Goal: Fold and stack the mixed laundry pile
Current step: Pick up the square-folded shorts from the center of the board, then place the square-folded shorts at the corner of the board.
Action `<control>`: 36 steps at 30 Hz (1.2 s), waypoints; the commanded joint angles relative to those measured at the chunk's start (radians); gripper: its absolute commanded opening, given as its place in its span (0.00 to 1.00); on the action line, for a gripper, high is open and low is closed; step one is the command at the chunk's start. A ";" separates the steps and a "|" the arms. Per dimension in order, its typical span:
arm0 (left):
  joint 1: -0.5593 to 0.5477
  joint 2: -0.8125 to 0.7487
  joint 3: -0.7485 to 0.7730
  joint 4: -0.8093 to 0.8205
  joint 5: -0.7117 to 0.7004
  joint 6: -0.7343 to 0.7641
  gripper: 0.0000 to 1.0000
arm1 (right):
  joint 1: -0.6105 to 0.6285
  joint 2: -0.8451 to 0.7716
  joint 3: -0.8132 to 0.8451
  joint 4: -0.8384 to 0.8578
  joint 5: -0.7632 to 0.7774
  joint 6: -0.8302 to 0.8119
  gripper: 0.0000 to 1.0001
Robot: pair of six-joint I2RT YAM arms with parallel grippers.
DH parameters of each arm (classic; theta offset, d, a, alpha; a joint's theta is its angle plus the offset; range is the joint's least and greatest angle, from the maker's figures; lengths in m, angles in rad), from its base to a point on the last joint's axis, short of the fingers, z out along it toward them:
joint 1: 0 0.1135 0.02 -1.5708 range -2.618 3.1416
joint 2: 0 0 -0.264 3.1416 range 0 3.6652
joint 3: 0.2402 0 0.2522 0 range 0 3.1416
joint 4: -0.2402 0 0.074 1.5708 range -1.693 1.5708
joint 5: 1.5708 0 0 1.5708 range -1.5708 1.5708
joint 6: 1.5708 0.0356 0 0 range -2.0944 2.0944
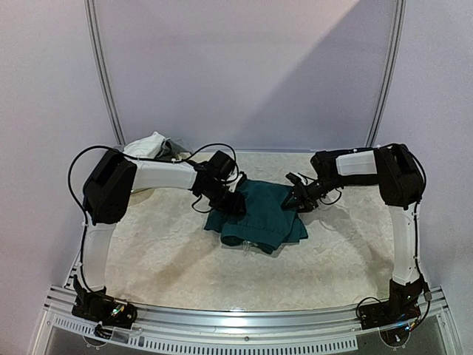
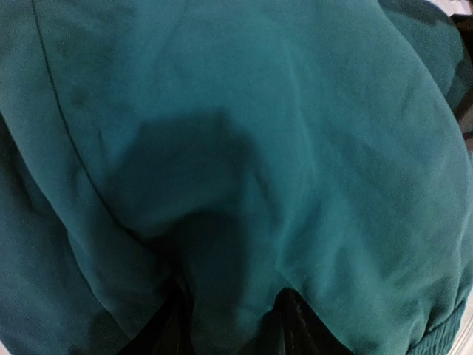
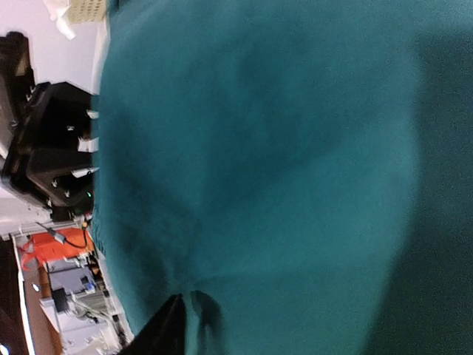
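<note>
The dark teal-green shorts (image 1: 259,214) lie crumpled in the middle of the table. My left gripper (image 1: 235,205) sits at their upper left edge and my right gripper (image 1: 294,198) at their upper right edge. In the left wrist view the shorts (image 2: 244,133) fill the frame. A ridge of cloth is bunched between the two dark fingers (image 2: 299,325) of the left gripper (image 2: 233,296). In the right wrist view the shorts (image 3: 281,163) pucker toward the right gripper (image 3: 181,296). One of its fingers (image 3: 162,329) shows and the other is under the cloth. A white cloth (image 1: 150,143) lies at the back left.
The table has a pale mottled cover (image 1: 162,251) and a metal rail (image 1: 244,319) along the near edge. Two slanted frame posts (image 1: 103,74) stand at the back. A pale perforated basket (image 3: 87,9) shows at the far left, behind the left arm (image 3: 52,148).
</note>
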 commanded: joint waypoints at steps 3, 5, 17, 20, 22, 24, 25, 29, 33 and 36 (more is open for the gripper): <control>-0.033 0.023 0.028 -0.013 -0.022 0.019 0.44 | 0.038 0.049 0.072 -0.094 0.013 -0.061 0.30; -0.034 0.022 0.028 -0.010 -0.017 0.019 0.44 | 0.038 0.048 0.121 -0.124 0.005 -0.120 0.25; -0.041 -0.076 -0.019 0.008 -0.037 0.031 0.44 | 0.019 0.017 0.301 -0.242 0.130 -0.218 0.00; -0.041 -0.140 -0.042 -0.009 -0.061 0.049 0.45 | -0.005 0.019 0.386 -0.334 0.184 -0.267 0.00; -0.041 -0.182 -0.058 -0.026 -0.077 0.061 0.45 | -0.026 0.031 0.473 -0.420 0.219 -0.320 0.00; -0.041 -0.223 -0.082 -0.032 -0.094 0.070 0.45 | -0.049 0.056 0.563 -0.498 0.243 -0.360 0.00; -0.041 -0.242 -0.094 -0.038 -0.098 0.072 0.45 | -0.060 0.065 0.606 -0.534 0.258 -0.373 0.00; -0.041 -0.311 -0.141 -0.057 -0.115 0.080 0.45 | -0.106 0.120 0.764 -0.653 0.341 -0.436 0.00; -0.043 -0.372 -0.197 -0.070 -0.141 0.090 0.45 | -0.143 0.172 0.867 -0.703 0.457 -0.502 0.00; -0.043 -0.402 -0.230 -0.078 -0.155 0.095 0.45 | -0.164 0.190 0.908 -0.711 0.544 -0.551 0.00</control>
